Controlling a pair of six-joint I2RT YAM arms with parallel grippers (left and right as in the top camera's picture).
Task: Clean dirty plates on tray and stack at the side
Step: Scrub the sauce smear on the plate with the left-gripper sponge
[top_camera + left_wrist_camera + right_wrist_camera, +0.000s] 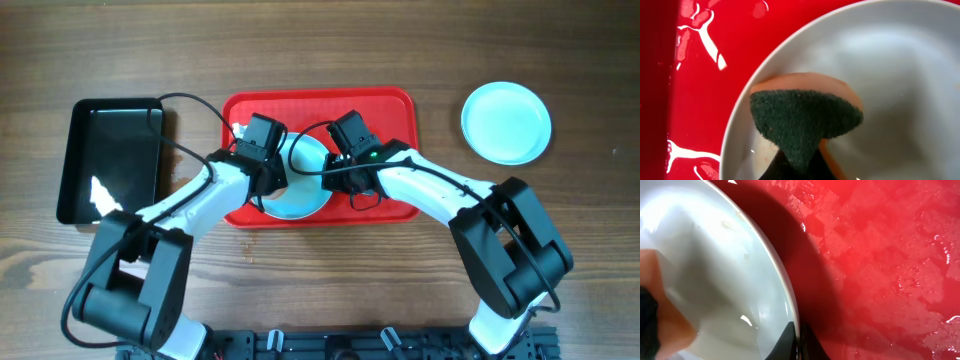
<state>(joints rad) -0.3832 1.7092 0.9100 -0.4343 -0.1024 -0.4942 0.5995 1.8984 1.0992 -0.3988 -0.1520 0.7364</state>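
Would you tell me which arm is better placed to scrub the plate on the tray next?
Probably left: the left claw is shut on the sponge, resting on the plate. The right claw pinches the plate's rim, steadying it.

The left arm (190, 205) reaches toward 1 o'clock and the right arm (440, 190) toward 11 o'clock. The left gripper (784, 172) and right gripper (798, 346) are pinched closed.

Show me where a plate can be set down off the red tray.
Bare wood lies between the red tray and the clean plate, and along the far edge beyond both. The black tray looks empty. Crowded: the red tray's middle, where both arms meet over the dirty plate, and the cable-crossed gap beside the black tray.
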